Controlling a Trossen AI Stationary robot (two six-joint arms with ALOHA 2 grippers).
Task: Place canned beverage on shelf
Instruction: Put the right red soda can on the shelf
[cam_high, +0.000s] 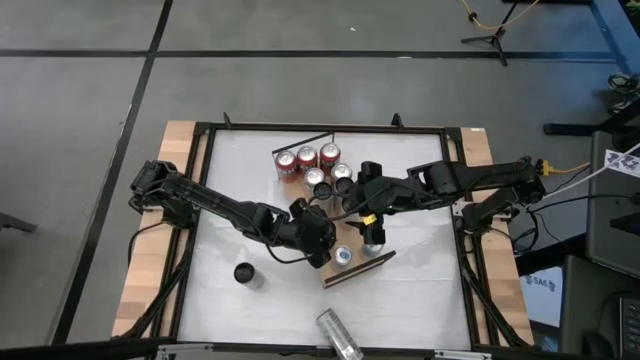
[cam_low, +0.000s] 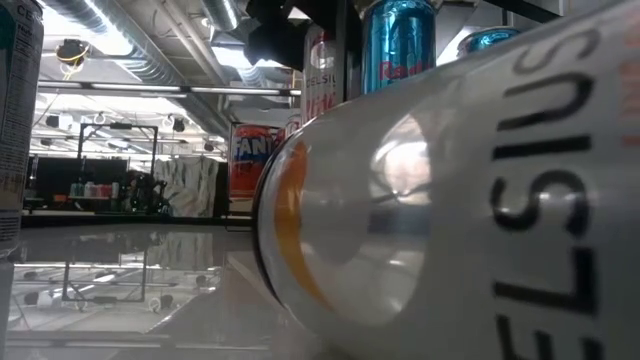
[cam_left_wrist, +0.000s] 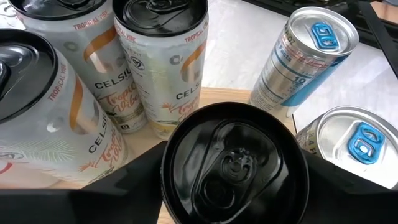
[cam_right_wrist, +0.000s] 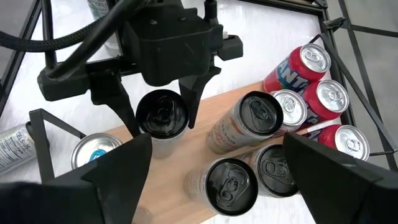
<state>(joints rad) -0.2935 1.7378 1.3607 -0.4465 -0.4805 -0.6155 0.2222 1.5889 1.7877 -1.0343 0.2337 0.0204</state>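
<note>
In the high view, the shelf (cam_high: 355, 270) lies slanted across the middle of the tabletop (cam_high: 420, 300). A cluster of upright cans (cam_high: 318, 165) sits above centre. One can (cam_high: 247, 274) stands alone at lower left, and another can (cam_high: 338, 334) lies on its side at the bottom edge.

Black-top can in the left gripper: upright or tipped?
Upright. The black-top can shows its round lid square to the left wrist camera and stands between the left gripper fingers on the shelf, beside other standing cans.
</note>
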